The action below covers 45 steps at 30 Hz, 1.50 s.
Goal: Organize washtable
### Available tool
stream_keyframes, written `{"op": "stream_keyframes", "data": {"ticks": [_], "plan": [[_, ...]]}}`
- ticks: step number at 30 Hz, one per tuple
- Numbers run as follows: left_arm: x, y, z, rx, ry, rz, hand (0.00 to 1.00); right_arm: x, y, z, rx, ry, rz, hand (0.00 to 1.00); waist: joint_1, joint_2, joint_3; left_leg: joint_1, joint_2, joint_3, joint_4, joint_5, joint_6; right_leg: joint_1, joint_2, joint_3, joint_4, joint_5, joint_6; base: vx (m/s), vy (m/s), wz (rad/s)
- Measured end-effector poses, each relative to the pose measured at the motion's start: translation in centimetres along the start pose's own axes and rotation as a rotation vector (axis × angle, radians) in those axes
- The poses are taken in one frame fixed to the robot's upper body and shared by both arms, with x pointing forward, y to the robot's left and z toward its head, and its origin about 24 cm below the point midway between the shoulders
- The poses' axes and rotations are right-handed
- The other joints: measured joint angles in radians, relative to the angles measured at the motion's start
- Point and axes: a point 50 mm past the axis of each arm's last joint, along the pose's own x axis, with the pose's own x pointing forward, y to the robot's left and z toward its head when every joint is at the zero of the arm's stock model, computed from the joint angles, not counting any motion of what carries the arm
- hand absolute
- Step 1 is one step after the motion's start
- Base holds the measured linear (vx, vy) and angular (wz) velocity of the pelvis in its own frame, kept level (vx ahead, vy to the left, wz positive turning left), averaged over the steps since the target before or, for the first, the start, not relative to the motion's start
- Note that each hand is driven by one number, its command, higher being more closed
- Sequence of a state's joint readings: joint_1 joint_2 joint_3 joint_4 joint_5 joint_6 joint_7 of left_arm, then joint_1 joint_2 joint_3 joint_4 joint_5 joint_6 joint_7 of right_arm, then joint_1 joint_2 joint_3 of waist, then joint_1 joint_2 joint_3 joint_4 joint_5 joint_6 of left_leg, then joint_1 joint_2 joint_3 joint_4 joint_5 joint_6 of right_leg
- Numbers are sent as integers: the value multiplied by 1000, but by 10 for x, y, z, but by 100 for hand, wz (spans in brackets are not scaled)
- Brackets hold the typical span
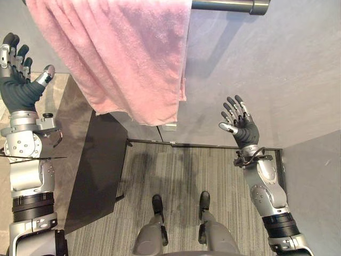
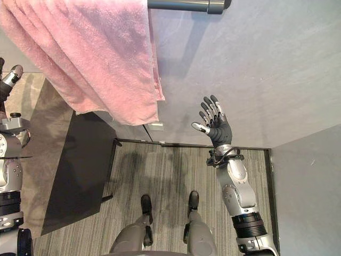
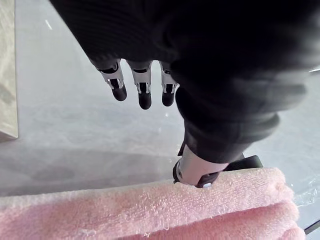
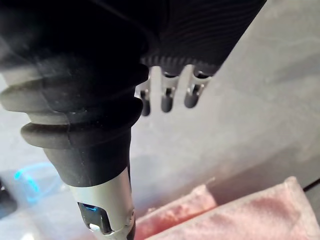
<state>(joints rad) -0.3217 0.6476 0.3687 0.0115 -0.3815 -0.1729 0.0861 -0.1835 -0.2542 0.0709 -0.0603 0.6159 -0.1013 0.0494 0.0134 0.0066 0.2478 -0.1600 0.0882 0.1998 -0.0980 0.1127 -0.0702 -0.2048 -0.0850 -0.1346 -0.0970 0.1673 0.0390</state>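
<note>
The pink towel hangs doubled over the grey rail, its lower edge slanting, so it likely wants straightening; the left hand is raised just left of the towel, fingers straight and apart, empty; the right hand, right of the towel and lower, is likewise spread and empty, seemingly poised to reach.

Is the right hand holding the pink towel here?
No: the right hand is open with fingers spread, clear of the pink towel hanging over the rail.
</note>
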Motion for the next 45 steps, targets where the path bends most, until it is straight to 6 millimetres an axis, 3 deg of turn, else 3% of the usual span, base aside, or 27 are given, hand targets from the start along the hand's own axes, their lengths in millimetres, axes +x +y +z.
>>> {"op": "stream_keyframes", "data": {"ticks": [14,22,31,32,45], "plan": [[0,-4,1,1,-7,-34,0,-6,-1,-7,-17,26,-12,0,-2,0,-1,-12,0,4,-2,1,0,-15,0,4,0,0,0,0,0,0],[2,-15,-20,60,94,-101,0,-2,6,-8,-16,28,14,0,-2,-1,-4,-48,1,19,3,2,-1,-59,2,29,0,9,1,28,7,-5],[12,-15,-25,89,118,-102,0,2,12,-7,-14,22,39,0,-1,-6,-7,-64,0,31,3,2,-1,-82,2,48,-1,21,3,5,11,-5],[11,-15,-26,89,120,-102,100,2,12,-7,-14,21,39,0,-1,-6,-7,-64,0,32,3,2,-1,-83,2,49,-1,21,3,8,14,-4],[15,-15,-27,92,136,-92,100,7,21,9,-12,-51,74,0,-7,-8,-6,-62,2,43,3,2,-1,-85,4,56,0,24,7,16,6,-2]]}}
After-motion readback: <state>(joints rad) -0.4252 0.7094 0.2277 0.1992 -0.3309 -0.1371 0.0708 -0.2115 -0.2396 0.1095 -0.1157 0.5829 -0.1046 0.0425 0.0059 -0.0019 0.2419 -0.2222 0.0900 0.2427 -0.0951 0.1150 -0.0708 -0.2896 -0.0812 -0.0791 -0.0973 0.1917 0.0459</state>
